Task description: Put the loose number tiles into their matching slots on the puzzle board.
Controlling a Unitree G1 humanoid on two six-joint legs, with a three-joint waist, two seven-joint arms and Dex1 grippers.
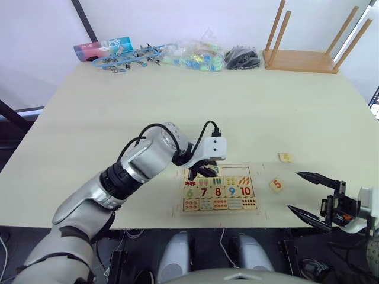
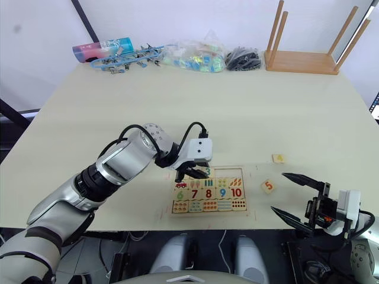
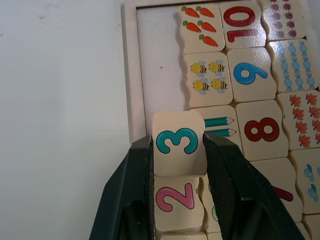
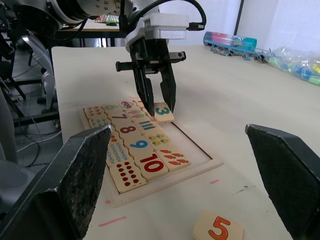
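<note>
Left wrist view shows your left hand [image 3: 178, 150] clamped on the 3 tile [image 3: 176, 141], at its slot on the puzzle board [image 3: 131, 75] beside the seated 2 [image 3: 176, 197]. Right hand [image 1: 308, 192] hangs spread; tiles 5 [image 1: 276, 185] and 4 [image 1: 285, 157] wait on the desk [image 1: 237, 106]

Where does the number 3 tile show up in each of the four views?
Left eye view: mostly hidden under the left gripper at the puzzle board's top edge.
Right eye view: the 3 tile peeks out beside the fingertips.
Left wrist view: 3 tile between the black fingers, above the 2 tile.
Right wrist view: 3 tile at the fingertips.
Shared landmark: the red 10 tile.
</note>
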